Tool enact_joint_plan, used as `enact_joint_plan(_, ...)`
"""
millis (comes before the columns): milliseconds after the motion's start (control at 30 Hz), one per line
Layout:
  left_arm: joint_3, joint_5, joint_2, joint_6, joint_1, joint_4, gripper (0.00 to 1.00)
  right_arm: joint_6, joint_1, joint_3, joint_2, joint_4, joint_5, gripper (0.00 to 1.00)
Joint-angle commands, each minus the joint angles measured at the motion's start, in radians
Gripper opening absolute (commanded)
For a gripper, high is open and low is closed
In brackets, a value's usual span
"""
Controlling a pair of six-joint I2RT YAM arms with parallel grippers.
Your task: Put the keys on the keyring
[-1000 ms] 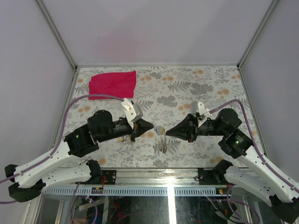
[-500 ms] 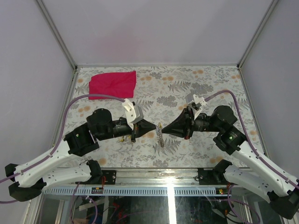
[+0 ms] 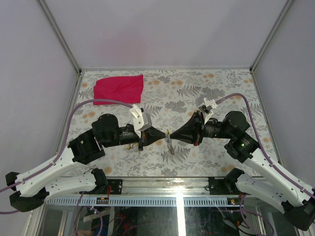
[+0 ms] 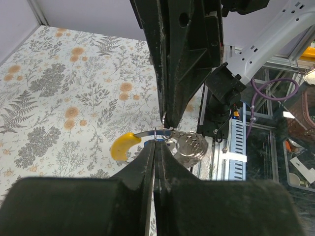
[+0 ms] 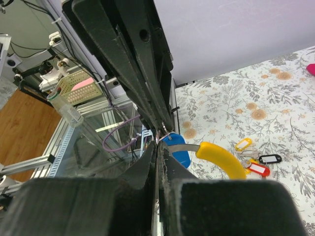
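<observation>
Presently we find the left gripper (image 4: 156, 140) pinched fully closed on the thin metal keyring (image 3: 170, 145), whose short silver chain hangs below the tips. The right gripper (image 5: 157, 147) is likewise closed, tip to tip with it; what it grips we cannot tell. A curved yellow piece (image 4: 123, 145) sits just beside the tips. Small keys with yellow, black and red plastic heads (image 5: 258, 169) lie apart on the flowered table (image 3: 221, 93).
</observation>
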Motion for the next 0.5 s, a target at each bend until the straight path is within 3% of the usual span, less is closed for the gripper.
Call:
enact_joint_plan(0, 0.03, 0.031, -0.002, 0.016, -0.007, 0.063, 0.0, 0.018, 0.004, 0.018, -0.001, 0.07, 0.041, 0.0)
enact_joint_plan(467, 0.029, 0.054, -0.003, 0.014, -0.004, 0.054, 0.0, 0.004, 0.004, 0.024, -0.006, 0.034, 0.094, 0.0)
